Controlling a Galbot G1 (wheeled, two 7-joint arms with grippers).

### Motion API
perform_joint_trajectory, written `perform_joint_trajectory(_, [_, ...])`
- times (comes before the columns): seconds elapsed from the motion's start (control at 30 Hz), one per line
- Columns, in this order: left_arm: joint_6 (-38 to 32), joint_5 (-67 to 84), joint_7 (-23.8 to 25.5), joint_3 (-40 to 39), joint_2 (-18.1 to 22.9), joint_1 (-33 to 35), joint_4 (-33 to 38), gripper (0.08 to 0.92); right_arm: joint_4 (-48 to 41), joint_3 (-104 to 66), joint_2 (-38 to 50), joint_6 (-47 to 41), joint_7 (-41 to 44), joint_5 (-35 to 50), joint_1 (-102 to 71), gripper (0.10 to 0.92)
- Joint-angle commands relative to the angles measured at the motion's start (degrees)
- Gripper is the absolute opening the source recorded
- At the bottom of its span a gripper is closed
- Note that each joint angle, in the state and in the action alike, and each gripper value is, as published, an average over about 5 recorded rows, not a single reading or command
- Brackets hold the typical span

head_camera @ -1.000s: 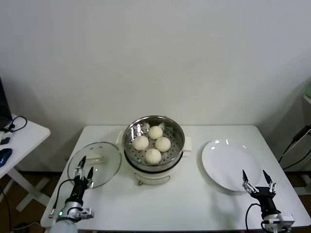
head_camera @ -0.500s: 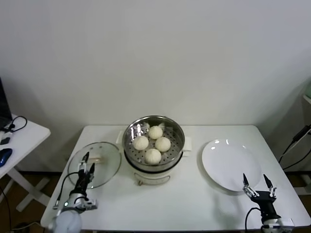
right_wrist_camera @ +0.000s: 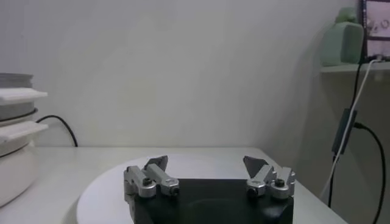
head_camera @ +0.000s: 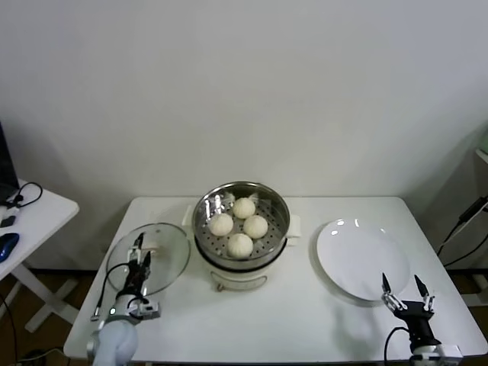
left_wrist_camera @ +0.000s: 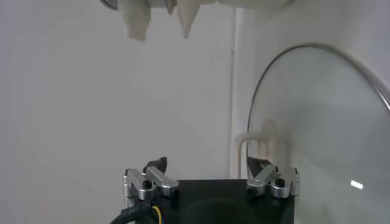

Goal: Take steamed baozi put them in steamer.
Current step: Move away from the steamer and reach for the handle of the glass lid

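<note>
Head view: steamer (head_camera: 241, 229) at centre of the white table (head_camera: 274, 328); four baozi (head_camera: 239, 225) sit inside on its perforated tray. Glass lid (head_camera: 149, 257) lies flat to the steamer's left, white plate (head_camera: 362, 259) to its right. Left gripper (head_camera: 138, 255) over the lid, fingers apart, empty. Right gripper (head_camera: 408, 293) at the plate's near edge, fingers apart, empty.

Left wrist view: left gripper (left_wrist_camera: 210, 164) spread wide, lid (left_wrist_camera: 323, 140) beyond it.

Right wrist view: right gripper (right_wrist_camera: 207, 163) spread, plate (right_wrist_camera: 201, 167) beneath, steamer (right_wrist_camera: 18, 146) at frame edge.
</note>
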State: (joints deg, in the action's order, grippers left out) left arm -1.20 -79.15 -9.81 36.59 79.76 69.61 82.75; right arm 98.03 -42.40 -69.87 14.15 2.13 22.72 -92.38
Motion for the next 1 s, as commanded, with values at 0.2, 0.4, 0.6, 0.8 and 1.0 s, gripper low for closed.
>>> perform_joint_trajectory(0.2, [3.65,-2.45,0.55,-0.58,0.4,-4.34,-3.85,0.823,0.66,-0.07,-1.08,0.23,0.31,-0.04,-0.4,0.823])
perform_joint_trajectory(0.4, [3.39,-3.26,-0.44,-0.73,0.25,-5.96,-6.46,0.823,1.58,-0.39,-1.6,0.19,0.43,-0.06,-0.66,0.823])
perform_joint_trajectory(0.6, [3.27,-3.75,-0.91,-0.8,0.3,-6.8,-7.7,0.823,1.77,-0.57,-1.85,0.1,0.49,-0.12,-0.75,0.823])
perform_joint_trajectory(0.8, [2.96,-4.16,-1.28,-0.69,0.37,-6.86,-8.51,0.806,1.66,-0.72,-1.85,-0.02,0.48,-0.15,-0.69,0.823])
perform_joint_trajectory(1.0, [3.21,-4.29,-2.5,-0.49,0.54,-6.56,-9.14,0.645,1.62,-0.67,-1.95,-0.1,0.44,-0.16,-0.69,0.823])
